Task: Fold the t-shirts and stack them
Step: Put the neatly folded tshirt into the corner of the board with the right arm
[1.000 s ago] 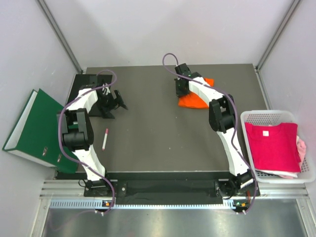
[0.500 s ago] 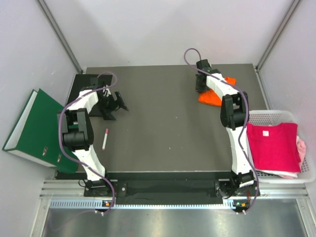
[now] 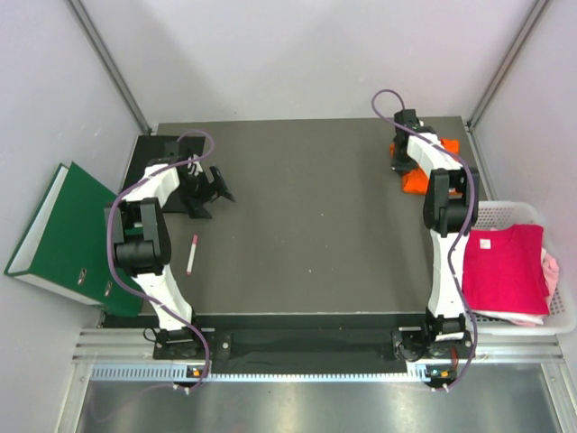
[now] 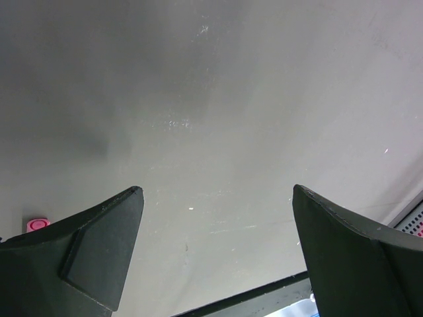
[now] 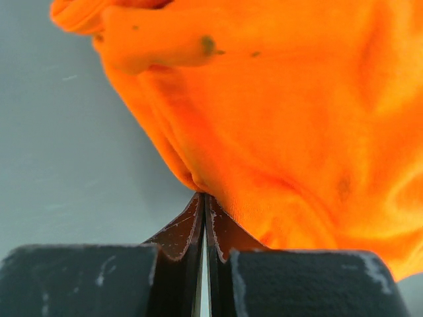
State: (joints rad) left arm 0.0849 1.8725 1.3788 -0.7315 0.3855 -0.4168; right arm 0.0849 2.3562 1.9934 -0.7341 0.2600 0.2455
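Two t-shirts (image 3: 505,269) in basket (image 3: 478,213) — binder (image 3: 63,230) far left

Overhead, two wrist close-ups; orange t-shirt (image 3: 415,186) in overhead and right wrist views

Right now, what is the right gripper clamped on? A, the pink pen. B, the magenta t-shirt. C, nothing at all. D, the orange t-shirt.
D: the right wrist view shows the right gripper shut, its jaws pinching a fold of the orange t-shirt.
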